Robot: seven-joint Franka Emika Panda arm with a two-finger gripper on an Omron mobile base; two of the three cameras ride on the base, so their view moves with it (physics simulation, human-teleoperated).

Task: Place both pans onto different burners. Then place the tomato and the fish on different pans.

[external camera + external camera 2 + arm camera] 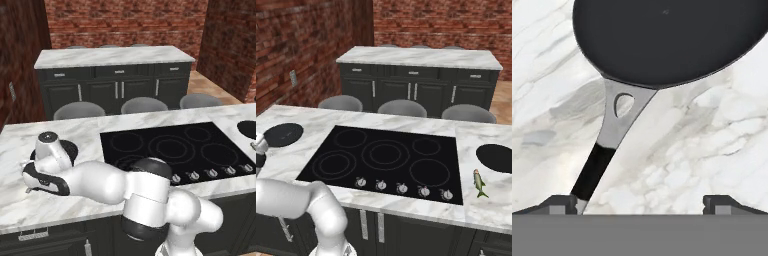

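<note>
The claw [640,202] hangs released, jaws wide, over the left pan's handle [594,170] on the counter's [301,150] left end. Two pans: the left pan [283,134], and the right pan [497,157] at the counter's right end. One fish [478,182] lies just before it in the right base view. Five burners [385,153] sit bare.

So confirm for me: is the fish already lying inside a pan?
No. In the right base view the fish lies on the bare marble counter, just beside the right-hand pan and clear of its rim.
</note>
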